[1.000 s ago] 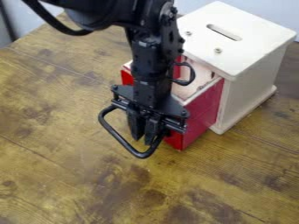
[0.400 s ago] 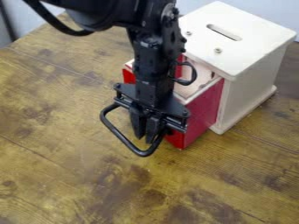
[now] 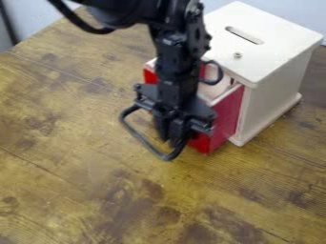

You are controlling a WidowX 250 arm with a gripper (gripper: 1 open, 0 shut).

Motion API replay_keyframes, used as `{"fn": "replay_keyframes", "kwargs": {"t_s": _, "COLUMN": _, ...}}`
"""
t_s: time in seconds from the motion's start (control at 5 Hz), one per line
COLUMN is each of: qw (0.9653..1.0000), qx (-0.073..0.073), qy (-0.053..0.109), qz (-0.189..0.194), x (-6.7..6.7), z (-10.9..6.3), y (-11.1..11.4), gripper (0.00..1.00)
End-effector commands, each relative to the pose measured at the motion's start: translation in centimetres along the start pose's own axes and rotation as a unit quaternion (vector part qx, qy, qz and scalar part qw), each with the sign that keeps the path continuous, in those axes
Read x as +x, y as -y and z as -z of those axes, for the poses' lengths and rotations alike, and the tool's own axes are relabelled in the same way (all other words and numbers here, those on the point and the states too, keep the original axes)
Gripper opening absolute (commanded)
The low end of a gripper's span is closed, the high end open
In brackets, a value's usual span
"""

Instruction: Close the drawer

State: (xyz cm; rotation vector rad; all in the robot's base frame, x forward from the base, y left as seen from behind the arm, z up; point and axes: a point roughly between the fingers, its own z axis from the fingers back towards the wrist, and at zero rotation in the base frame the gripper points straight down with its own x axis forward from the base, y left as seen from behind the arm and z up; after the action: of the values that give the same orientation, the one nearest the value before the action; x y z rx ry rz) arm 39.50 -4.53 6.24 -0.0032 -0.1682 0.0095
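The red drawer (image 3: 219,124) sticks partway out of the pale wooden cabinet (image 3: 265,59), and a strip of its pale inside shows at the top. Its black wire loop handle (image 3: 136,131) lies out over the table in front of it. My gripper (image 3: 174,139) points straight down right at the drawer's front, inside the loop. Its dark fingers read as one narrow mass with no gap between them, so it looks shut. The arm hides the drawer's left half, and I cannot tell whether the fingers touch the front face.
The cabinet, with a slot on its top, stands at the back right on a worn wooden table (image 3: 76,181). The table's left edge (image 3: 18,43) runs along the upper left corner.
My gripper has moved up and to the right towards the cabinet. The drawer and its loop handle have shifted the same way, and less red side now shows.
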Motion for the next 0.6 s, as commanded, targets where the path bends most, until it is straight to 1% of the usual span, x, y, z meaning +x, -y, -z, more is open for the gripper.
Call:
{"fn": "replay_keyframes", "kwargs": {"t_s": 0.0, "qw": 0.9972, "qx": -0.013, "qy": 0.045, "qz": -0.058, "x": 0.9, "z": -1.4, "y": 1.8, "gripper": 0.0}}
{"fn": "replay_keyframes", "kwargs": {"t_s": 0.2, "qw": 0.9977, "qx": 0.01, "qy": -0.003, "qz": -0.068, "x": -1.6, "z": -3.4, "y": 2.1, "gripper": 0.0}}
{"fn": "replay_keyframes", "kwargs": {"t_s": 0.4, "qw": 0.9962, "qx": 0.013, "qy": -0.023, "qz": -0.082, "x": -2.3, "z": -5.4, "y": 2.4, "gripper": 0.0}}
